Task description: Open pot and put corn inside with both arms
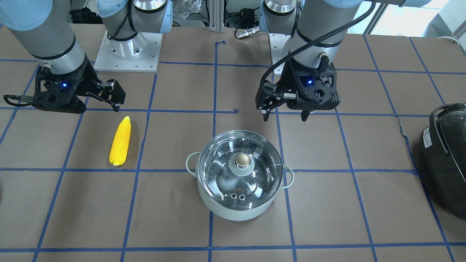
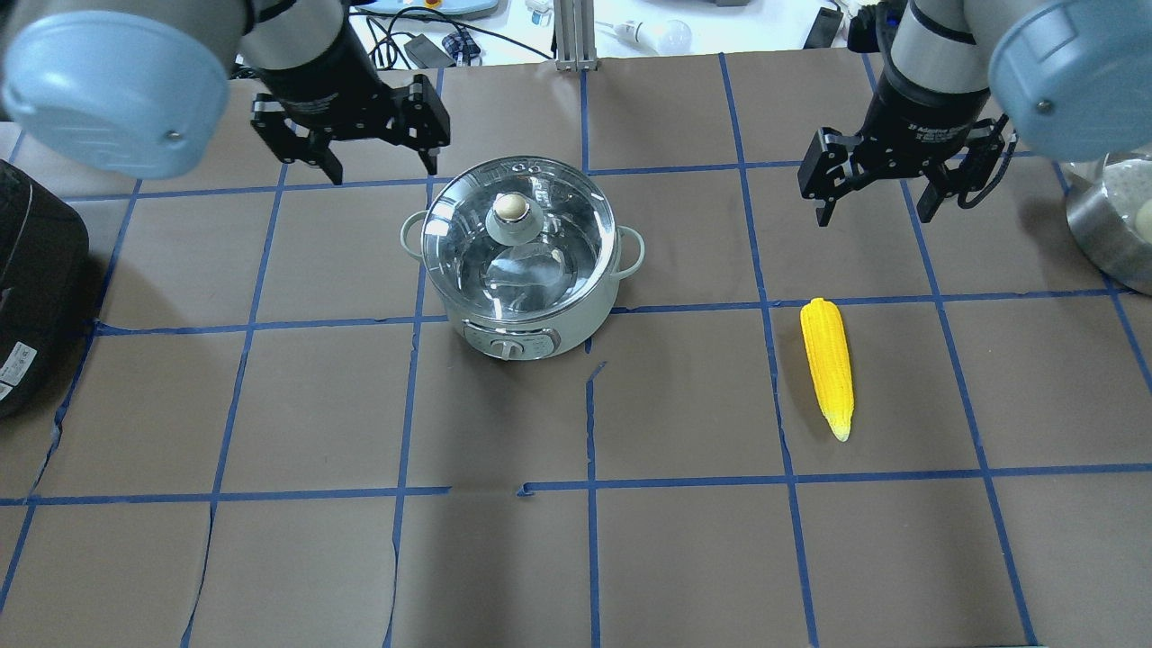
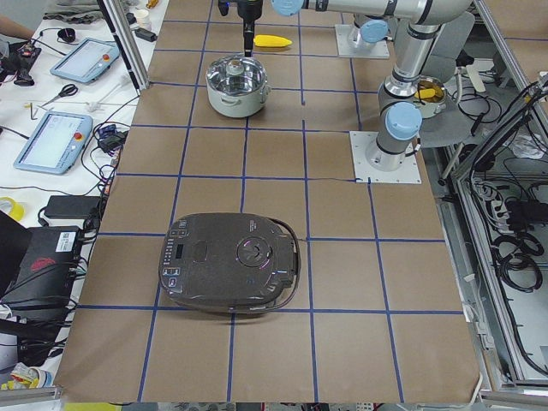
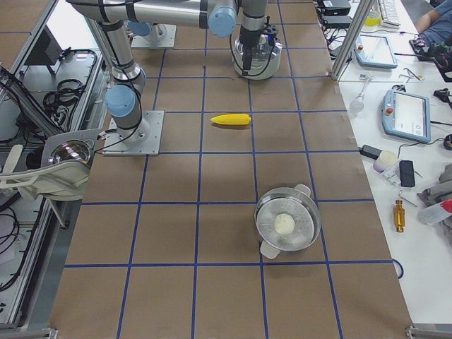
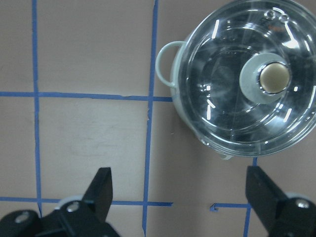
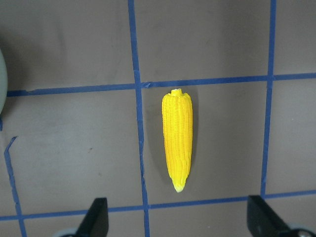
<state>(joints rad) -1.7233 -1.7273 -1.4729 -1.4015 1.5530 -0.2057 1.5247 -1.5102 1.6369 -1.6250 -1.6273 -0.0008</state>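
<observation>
Left end effector (image 2: pixel 382 169) released, spread wide, empty, upper left of overhead view, beside lidded pot (image 2: pixel 486 326) at upper centre. Right end effector (image 2: pixel 873 216) equally released, upper right, apart from corn (image 2: pixel 828 364) lying flat on worktop (image 2: pixel 270 405), right of centre.

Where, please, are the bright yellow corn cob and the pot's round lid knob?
Bright yellow corn cob (image 2: pixel 828 364): overhead exterior view, mid-cob kernels.
Round beige lid knob (image 2: pixel 511 208): overhead exterior view, its top.

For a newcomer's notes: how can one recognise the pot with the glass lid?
On the brown table with blue tape squares, look near the middle, close to the left end effector. The pot is pale mint green with a clear lid; the other pot is bare steel.
</observation>
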